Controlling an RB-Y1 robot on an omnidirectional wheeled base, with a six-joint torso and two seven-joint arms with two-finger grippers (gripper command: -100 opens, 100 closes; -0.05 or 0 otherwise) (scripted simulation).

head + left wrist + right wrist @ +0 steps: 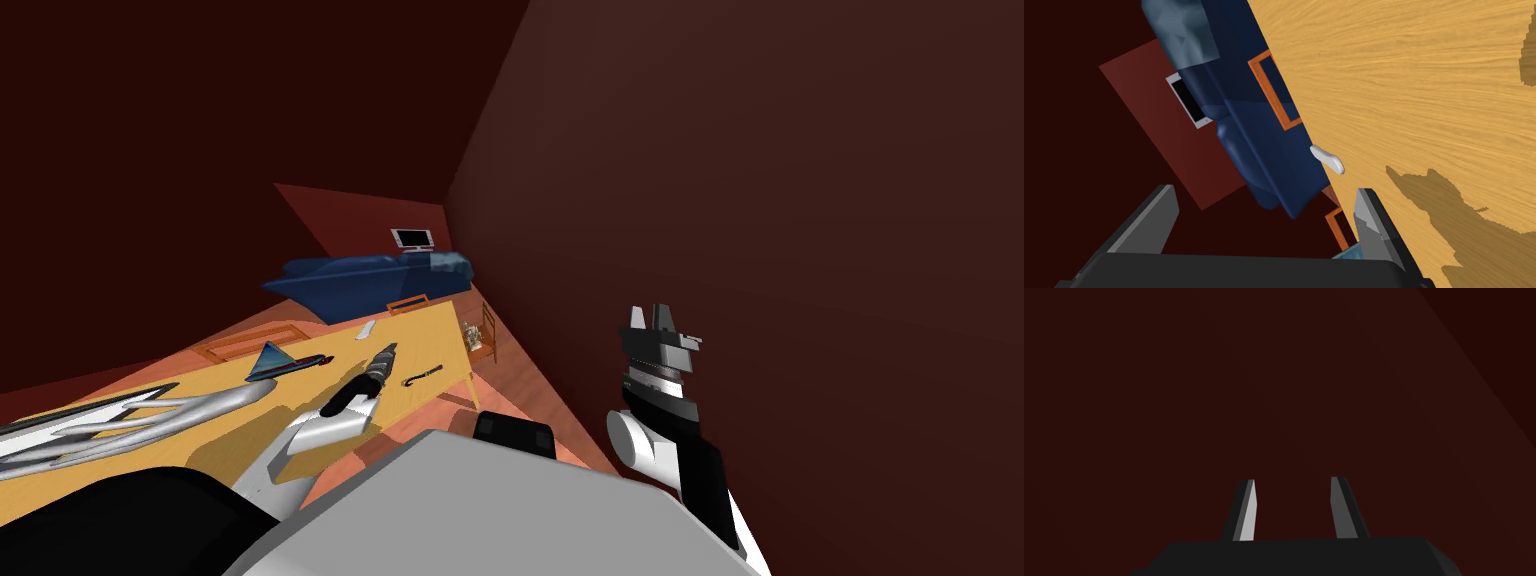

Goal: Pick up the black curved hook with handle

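The black curved hook with handle [422, 376] lies on the yellow wooden table [430, 335], near its right edge. My left gripper [388, 351] hovers over the table just left of the hook, a short gap away. In the left wrist view that gripper [1264, 210] is open, its fingers [1374, 220] wide apart with nothing between them, pointing past the table's far edge. My right gripper [652, 318] is raised at the right beside the dark red wall; its fingers [1246, 510] stand apart, empty.
A small white object [366, 329] [1327, 160] lies near the table's far edge. A blue triangular tool [272, 362] and long silver tubes [130, 420] lie on the left. Orange chairs [484, 335] ring the table. A blue sofa [380, 278] and a screen [412, 238] stand beyond.
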